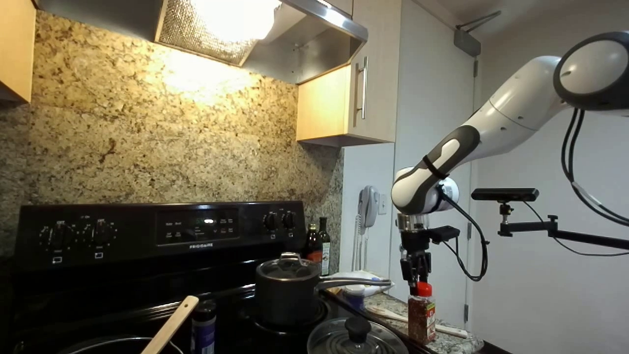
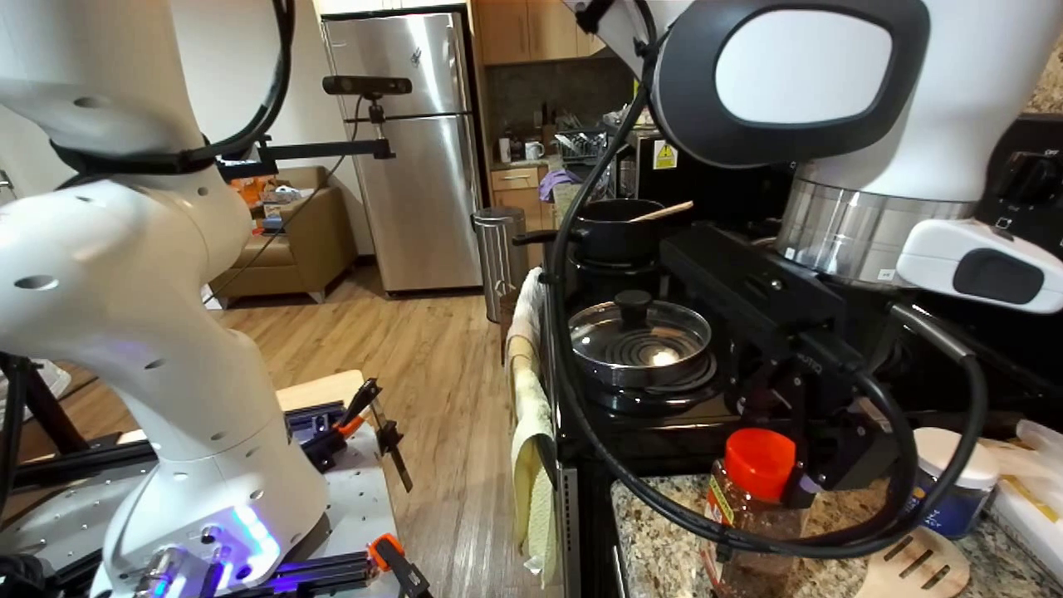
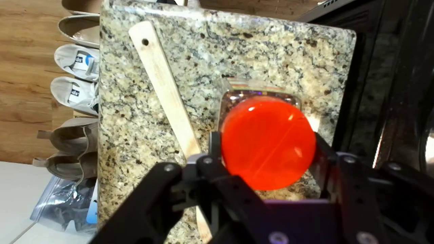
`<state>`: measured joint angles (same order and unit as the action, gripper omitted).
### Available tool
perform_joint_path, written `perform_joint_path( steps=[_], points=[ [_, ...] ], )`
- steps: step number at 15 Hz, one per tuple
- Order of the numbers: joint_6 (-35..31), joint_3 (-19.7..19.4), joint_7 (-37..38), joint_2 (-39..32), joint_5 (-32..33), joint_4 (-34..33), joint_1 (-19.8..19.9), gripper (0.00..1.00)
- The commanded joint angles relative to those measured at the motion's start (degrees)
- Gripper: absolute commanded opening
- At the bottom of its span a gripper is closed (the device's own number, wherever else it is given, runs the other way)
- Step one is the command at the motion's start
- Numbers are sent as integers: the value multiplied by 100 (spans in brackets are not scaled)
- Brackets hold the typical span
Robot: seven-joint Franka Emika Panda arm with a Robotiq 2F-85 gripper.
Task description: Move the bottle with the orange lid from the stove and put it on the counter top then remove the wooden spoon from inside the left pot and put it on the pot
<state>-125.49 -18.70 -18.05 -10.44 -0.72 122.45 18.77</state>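
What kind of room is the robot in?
Probably a kitchen in somebody's home. You can tell from the black stove with round knobs, the tall, silvery steel fridge and the dark, round, long-handled pot sitting on the stove.

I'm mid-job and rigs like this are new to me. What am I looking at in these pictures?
The white machine is a robot arm, ending in a black two-fingered gripper. Two pictures are taken from outside the robot; the third, looking down, from its wrist. The gripper appears open around the orange-red lid of a small bottle, which is upright and seems to rest on the granite counter top. A slotted wooden utensil lies there too. On the black stove, a wooden spoon leans out of a dark pot, its far end hidden.
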Motion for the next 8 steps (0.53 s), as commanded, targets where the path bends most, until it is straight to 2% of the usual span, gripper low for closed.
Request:
perform_joint_path(
  steps=[1, 2, 8],
  points=[
    [-96, 88, -333, -76, -149, -57, 171, 92],
    [-59, 86, -354, -64, -132, -55, 181, 99],
    [143, 46, -26, 444, 86, 74, 98, 100]
  ],
)
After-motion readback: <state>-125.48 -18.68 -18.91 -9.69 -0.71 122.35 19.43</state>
